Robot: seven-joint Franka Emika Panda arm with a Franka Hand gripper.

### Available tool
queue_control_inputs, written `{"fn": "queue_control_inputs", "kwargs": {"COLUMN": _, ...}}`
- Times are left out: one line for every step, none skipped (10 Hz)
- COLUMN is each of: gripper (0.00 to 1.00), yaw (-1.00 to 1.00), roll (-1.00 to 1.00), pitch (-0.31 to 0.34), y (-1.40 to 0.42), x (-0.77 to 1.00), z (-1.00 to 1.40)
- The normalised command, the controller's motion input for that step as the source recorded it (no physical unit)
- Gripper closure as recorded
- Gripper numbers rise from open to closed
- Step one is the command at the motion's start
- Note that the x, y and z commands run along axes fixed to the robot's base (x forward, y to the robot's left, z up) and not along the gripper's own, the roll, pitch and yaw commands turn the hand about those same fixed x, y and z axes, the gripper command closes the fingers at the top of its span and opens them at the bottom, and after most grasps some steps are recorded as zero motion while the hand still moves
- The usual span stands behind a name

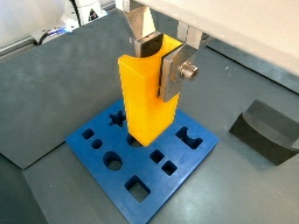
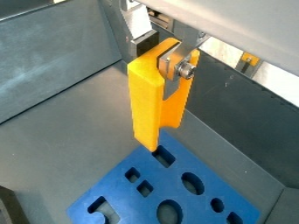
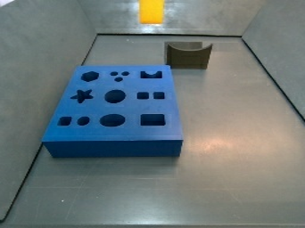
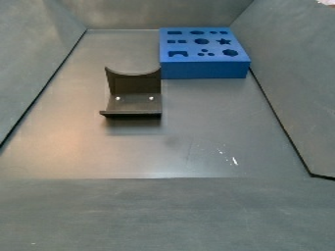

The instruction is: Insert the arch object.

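Note:
My gripper (image 1: pixel 160 59) is shut on the arch object (image 1: pixel 146 101), a tall bright orange-yellow block, and holds it upright by its upper end. It also shows in a wrist view (image 2: pixel 149 105) between the silver fingers (image 2: pixel 176 72). The block hangs above the blue board (image 1: pixel 87 150), its lower end well above the board's holes near one edge (image 2: pixel 122 166). In a side view only the block's lower part (image 3: pixel 152 11) shows at the frame's top, well above the board (image 3: pixel 113 147); the gripper is out of that frame. In a side view the board (image 4: pixel 203 67) lies at the far end; block and gripper are out of frame.
A larger dark olive-brown block with a curved notch (image 3: pixel 188 55) stands on the grey floor apart from the board, also in a side view (image 4: pixel 131 93) and a wrist view (image 1: pixel 268 129). Grey walls enclose the floor.

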Motion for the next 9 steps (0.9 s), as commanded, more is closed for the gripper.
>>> {"fn": "queue_control_inputs", "kwargs": {"gripper": 1.0, "yaw": -0.11, "roll": 0.0, "pitch": 0.0, "y": 0.06, "x": -0.18, "z": 0.0}}
{"fn": "queue_control_inputs", "kwargs": {"gripper": 1.0, "yaw": -0.57, "roll": 0.0, "pitch": 0.019, "y": 0.23, "x": -0.12, "z": -0.11}}
{"fn": "queue_control_inputs", "kwargs": {"gripper": 1.0, "yaw": -0.87, "roll": 0.0, "pitch": 0.06, "y": 0.11, "x": -0.13, "z": -0.23}}
{"fn": "queue_control_inputs", "kwargs": {"gripper": 1.0, "yaw": -0.99, "roll": 0.0, "pitch": 0.06, "y": 0.0, "x": -0.1, "z": -0.23}}
{"fn": "queue_control_inputs", "kwargs": {"gripper": 1.0, "yaw": -1.0, "roll": 0.0, "pitch": 0.06, "y": 0.0, "x": -0.1, "z": -0.24}}
{"fn": "queue_control_inputs", "kwargs": {"gripper": 1.0, "yaw": -1.0, "roll": 0.0, "pitch": 0.061, "y": 0.0, "x": -0.09, "z": -0.25}}
{"fn": "queue_control_inputs", "kwargs": {"gripper": 1.0, "yaw": -1.0, "roll": 0.0, "pitch": 0.051, "y": 0.0, "x": -0.02, "z": -0.27}}
{"fn": "queue_control_inputs", "kwargs": {"gripper": 1.0, "yaw": -0.92, "roll": 0.0, "pitch": 0.036, "y": 0.08, "x": 0.0, "z": -0.26}}
{"fn": "queue_control_inputs", "kwargs": {"gripper": 1.0, "yaw": -0.7, "roll": 0.0, "pitch": 0.06, "y": 0.33, "x": 0.0, "z": -0.29}}
